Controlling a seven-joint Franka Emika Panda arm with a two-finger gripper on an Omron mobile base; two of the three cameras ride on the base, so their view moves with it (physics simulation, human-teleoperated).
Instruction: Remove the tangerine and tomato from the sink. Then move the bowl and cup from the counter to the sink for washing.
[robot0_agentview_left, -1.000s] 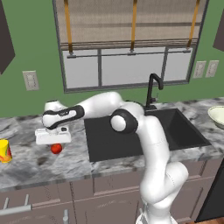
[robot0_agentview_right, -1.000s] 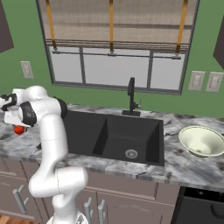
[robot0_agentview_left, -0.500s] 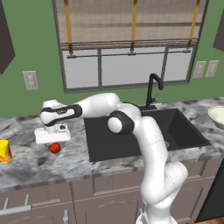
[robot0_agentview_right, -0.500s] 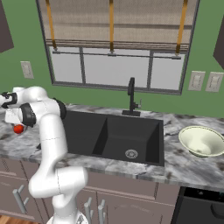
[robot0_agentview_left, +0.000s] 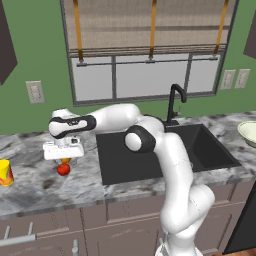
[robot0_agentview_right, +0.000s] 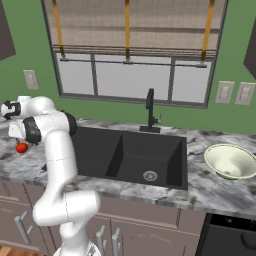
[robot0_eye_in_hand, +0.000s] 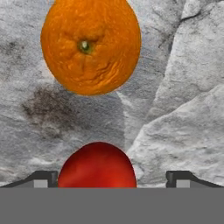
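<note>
On the counter left of the sink lie the tomato and, close beside it, the tangerine. My gripper hangs just above them, pointing down. In the hand view the gripper is open, its fingertips standing well apart on either side of the tomato without touching it, and the tangerine lies just beyond. The yellow cup stands at the counter's far left. The bowl sits on the counter right of the sink.
A black curved faucet rises behind the basin, under a window with blinds. The arm stretches left across the sink's left part. Brown cabinets run below the worktop, and wall outlets sit above the bowl's side.
The jaws have spread wider and let go of the tomato, which stays where it was on the counter. The arm has hardly moved.
</note>
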